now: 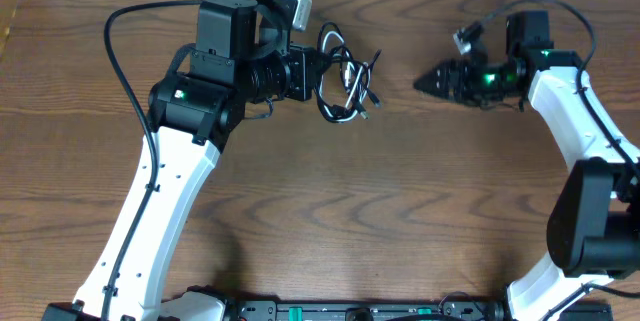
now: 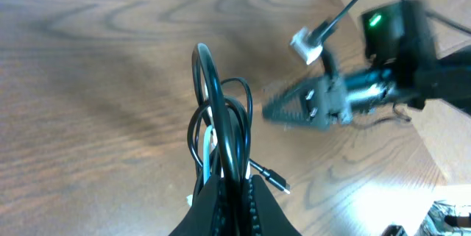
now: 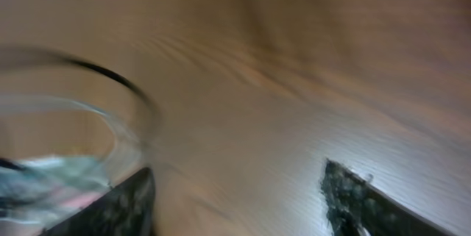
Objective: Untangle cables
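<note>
While the tangled bundle of thin black and white cords [image 1: 345,83] [image 2: 221,118] is pinched at only one spot, most of the risk sits in that single hold. The left gripper [image 1: 312,67] [image 2: 234,186] is clenched on several black loops at once, and the bundle fans out from its fingertips on the side facing the other arm. A white cord [image 2: 210,144] is threaded through the black loops close to the jaws, and a small metal-tipped plug end [image 2: 277,182] sticks out just beside them. The loops hang clear of the brown wooden table [image 1: 300,221].

The right gripper [image 1: 428,81] [image 3: 235,170] points at the left gripper from across the bundle and is apart from the cords. Its wrist view, though blurred, shows its two fingers spread with bare wood between them, so it is released and grasps nothing.

My judgement is that a careless pull could tighten the knot, because the left jaws trap more than one strand together. A grab into the middle of the loops could catch both colours and drag the whole bundle out of the left hold. The loose plug could also snag inside a loop as a cord is drawn through.
</note>
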### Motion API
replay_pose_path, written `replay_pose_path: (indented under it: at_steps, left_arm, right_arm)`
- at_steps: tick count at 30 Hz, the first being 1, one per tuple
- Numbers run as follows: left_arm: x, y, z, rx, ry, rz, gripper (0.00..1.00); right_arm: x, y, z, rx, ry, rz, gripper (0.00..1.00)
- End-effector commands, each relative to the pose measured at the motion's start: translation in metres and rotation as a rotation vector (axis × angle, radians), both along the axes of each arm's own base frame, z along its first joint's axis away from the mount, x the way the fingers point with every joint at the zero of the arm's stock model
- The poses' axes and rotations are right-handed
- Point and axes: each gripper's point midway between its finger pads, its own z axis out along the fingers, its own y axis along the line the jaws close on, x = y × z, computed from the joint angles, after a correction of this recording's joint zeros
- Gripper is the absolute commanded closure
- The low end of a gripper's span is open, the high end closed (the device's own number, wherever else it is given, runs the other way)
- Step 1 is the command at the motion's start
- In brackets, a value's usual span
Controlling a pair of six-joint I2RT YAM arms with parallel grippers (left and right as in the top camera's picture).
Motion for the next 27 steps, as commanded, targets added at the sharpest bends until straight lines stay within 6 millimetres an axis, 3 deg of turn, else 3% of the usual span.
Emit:
replay_pose_path:
  at_steps: [1,7,11,15,27]
  left_arm:
    - [-0.003,-0.002,-0.003,0.019,-0.010,-0.050,0.92]
    - [-0.006,-0.001,-0.022,0.090,-0.003,-0.114,0.93]
    - [-0.005,-0.002,-0.029,0.103,0.010,-0.125,0.93]
    - [-0.006,-0.001,-0.031,0.106,0.019,-0.125,0.93]
    - [-0.010,0.000,-0.034,0.120,0.028,-0.137,0.92]
  right_arm:
    - [-0.004,0.029,0.054,0.236,0.044,0.015,0.30]
    - [0.005,0.053,0.059,0.290,0.211,-0.098,0.35]
    - [0.002,0.073,0.052,0.264,0.272,-0.128,0.19]
    - [-0.010,0.098,0.042,0.256,0.327,-0.082,0.18]
    - [-0.031,0.135,0.001,0.217,0.485,-0.036,0.34]
